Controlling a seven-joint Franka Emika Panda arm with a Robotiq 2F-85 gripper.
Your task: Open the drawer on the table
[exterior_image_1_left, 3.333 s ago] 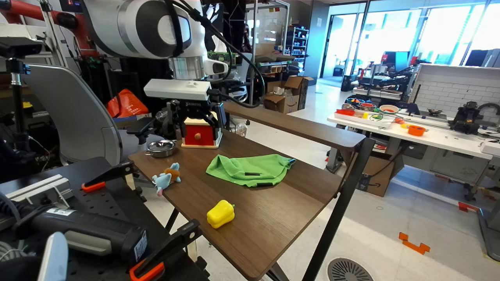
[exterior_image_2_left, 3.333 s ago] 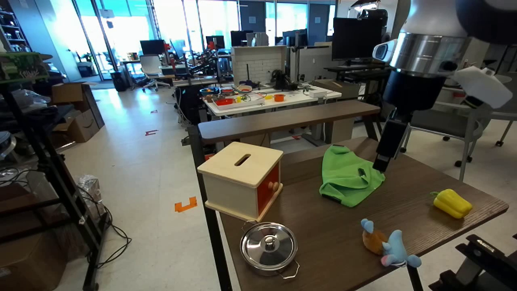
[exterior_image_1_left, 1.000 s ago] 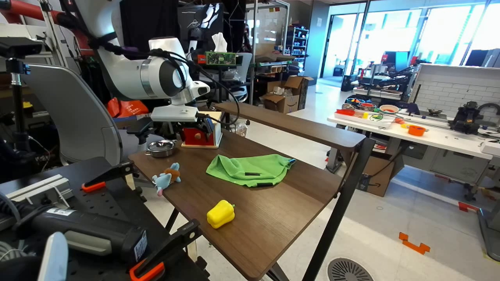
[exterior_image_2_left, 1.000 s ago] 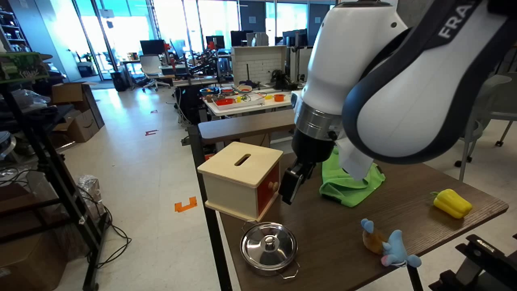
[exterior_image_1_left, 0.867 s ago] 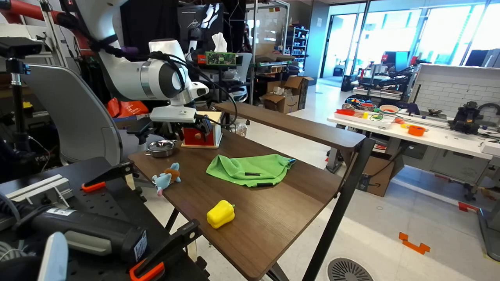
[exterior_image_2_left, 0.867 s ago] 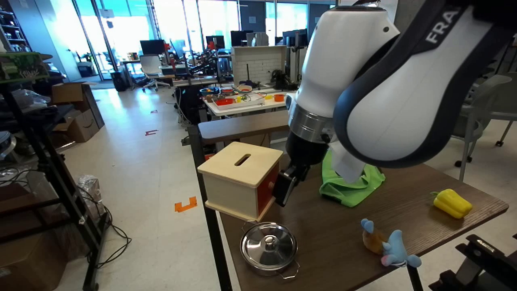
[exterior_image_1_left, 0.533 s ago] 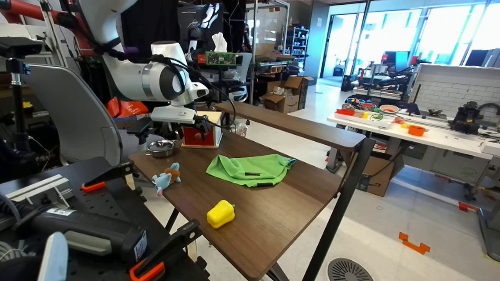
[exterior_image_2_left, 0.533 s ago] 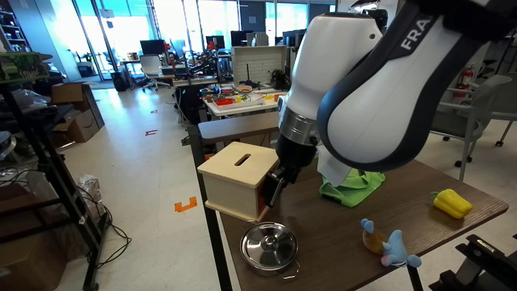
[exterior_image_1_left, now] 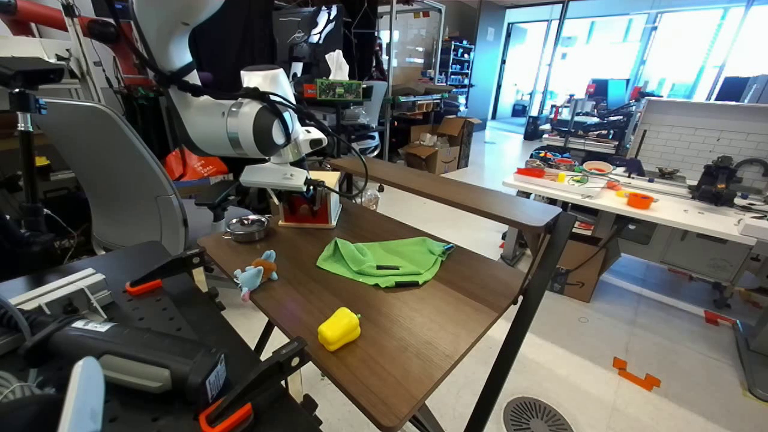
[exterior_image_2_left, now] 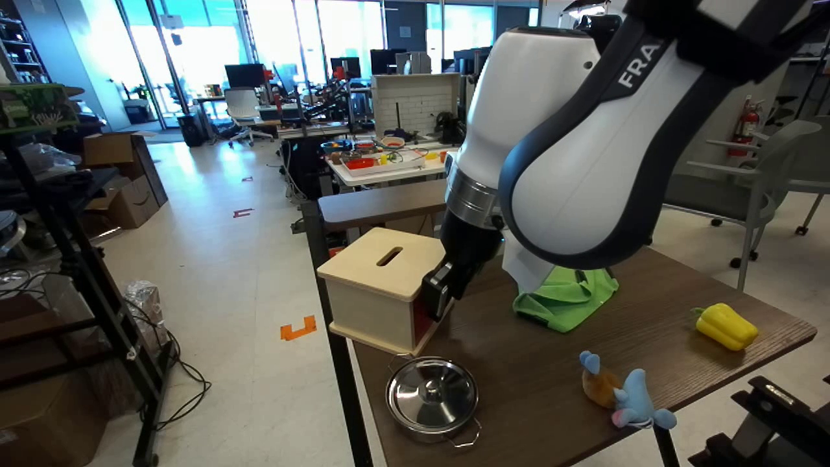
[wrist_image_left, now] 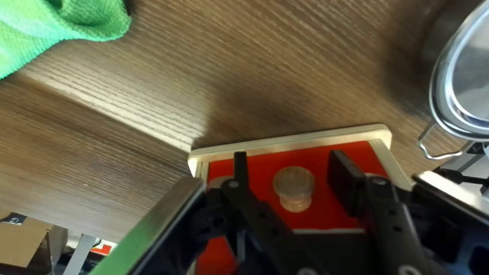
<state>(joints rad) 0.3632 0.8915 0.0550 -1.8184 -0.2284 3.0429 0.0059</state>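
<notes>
The drawer [wrist_image_left: 263, 172], a red front with a round wooden knob [wrist_image_left: 293, 185], sits flush in its pale wooden box. That box rests at one end of the brown table [exterior_image_1_left: 390, 342] and shows in both exterior views, its tan top [exterior_image_2_left: 389, 263] slotted. My gripper [wrist_image_left: 288, 166] is at the red front, tilted down. One finger stands on each side of the knob in the wrist view, with red showing between the knob and either finger. The jaws are open, neither touching it. My gripper [exterior_image_2_left: 438, 293] hides the knob and most of the red front in an exterior view.
A lidded steel pot [exterior_image_2_left: 431, 397] stands close beside the box. A green cloth [exterior_image_1_left: 384, 259], a plush toy [exterior_image_1_left: 257, 275] and a yellow pepper [exterior_image_1_left: 339, 329] lie farther along the table. A raised brown shelf [exterior_image_1_left: 444, 186] runs along one table edge.
From above the green cloth my gripper has come across and down to the drawer's front, around the knob. In the last half second it has moved slightly. The drawer has not moved.
</notes>
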